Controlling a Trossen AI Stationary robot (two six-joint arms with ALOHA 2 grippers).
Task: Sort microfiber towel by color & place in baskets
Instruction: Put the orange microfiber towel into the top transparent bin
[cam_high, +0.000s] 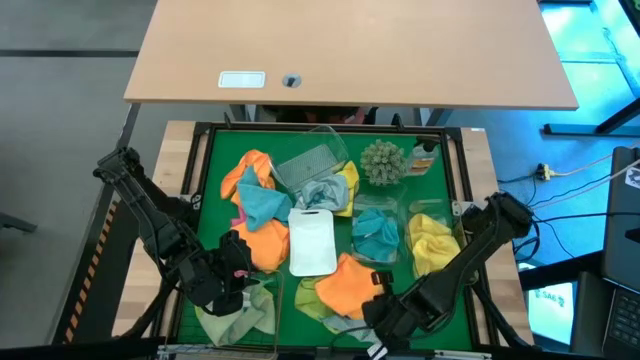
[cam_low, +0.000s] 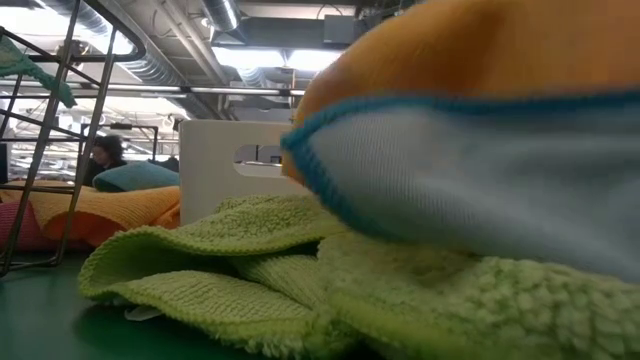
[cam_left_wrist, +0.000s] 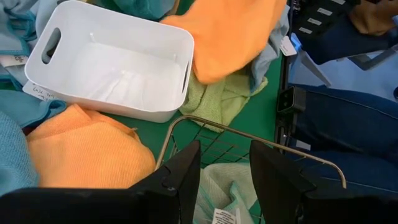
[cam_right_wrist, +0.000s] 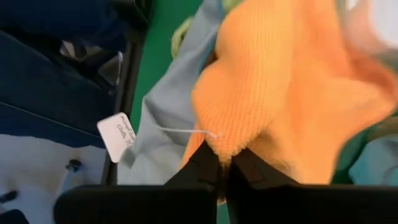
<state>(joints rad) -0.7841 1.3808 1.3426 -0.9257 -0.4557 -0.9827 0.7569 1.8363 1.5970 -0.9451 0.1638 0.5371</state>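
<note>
High view, looking straight down on a green-topped bench (cam_high: 215, 170) strewn with small fuzzy towels. The right tool (cam_right_wrist: 225, 163) sits low at the near edge, clenched on the corner of an orange towel (cam_right_wrist: 292, 81) that spreads directly ahead of its fingertips; a pale blue cloth (cam_right_wrist: 163, 134) with a paper tag lies just beside it. The left tool (cam_left_wrist: 224, 171) hovers with its fingers parted and empty, directly above the rim of a dark wire basket (cam_left_wrist: 249, 140) that holds a pale green towel (cam_left_wrist: 227, 190).

Sorting looks partly done, as a judgement. Ahead of the right tool, one clear tub (cam_high: 378, 232) holds a teal towel and another clear tub (cam_high: 432, 240) holds a yellow towel. A white tray (cam_left_wrist: 115, 62), just ahead of the left tool, is empty. Loose towels remain: a second orange towel (cam_left_wrist: 81, 146) beside the left tool, a lime green towel (cam_low: 230, 265) under the gripped one, and more orange, teal and pink cloths farther off. Most of the pile looks unsorted.
</note>
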